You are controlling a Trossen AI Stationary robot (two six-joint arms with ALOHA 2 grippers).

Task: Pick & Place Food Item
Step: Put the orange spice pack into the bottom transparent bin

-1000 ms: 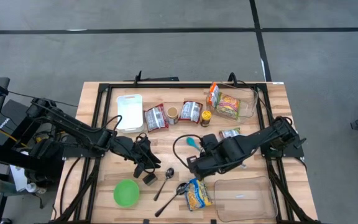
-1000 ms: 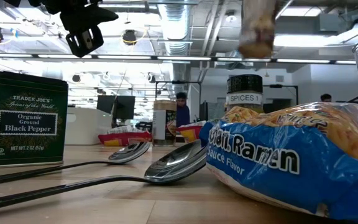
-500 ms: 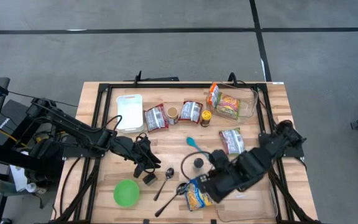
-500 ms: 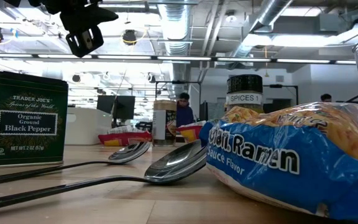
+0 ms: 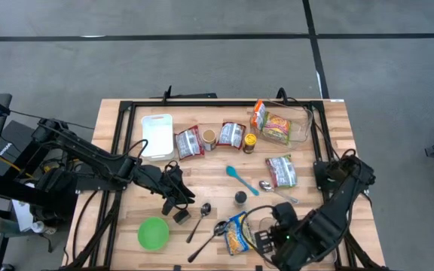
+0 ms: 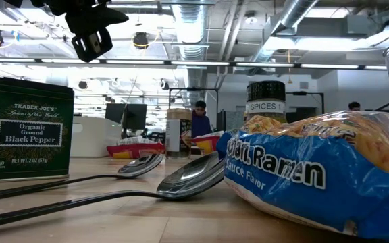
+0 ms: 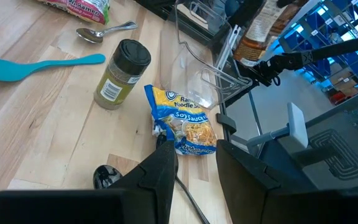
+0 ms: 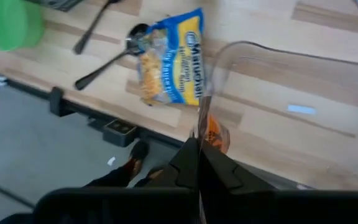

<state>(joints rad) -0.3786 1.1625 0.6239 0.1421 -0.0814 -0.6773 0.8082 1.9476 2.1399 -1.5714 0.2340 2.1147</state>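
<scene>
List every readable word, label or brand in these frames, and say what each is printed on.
"TRADER JOE'S ... Organic Ground Black Pepper, NET WT 2 OZ (57g)": dark green rectangular tin.
"SPICES 1": white label on black-lidded spice jar.
"...Ramen", "Sauce Flavor": blue-and-yellow noodle packet; left wrist view adds "Soy Sauce".
Packets along the far side of the light wooden table: too small to read.

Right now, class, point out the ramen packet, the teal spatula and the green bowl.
ramen packet [image 5: 238, 234]: high view, middle of the yellow-and-blue wrapper.
teal spatula [image 5: 234, 172]: high view, on its blade end.
green bowl [image 5: 153, 232]: high view, centre of the bowl's inside.
</scene>
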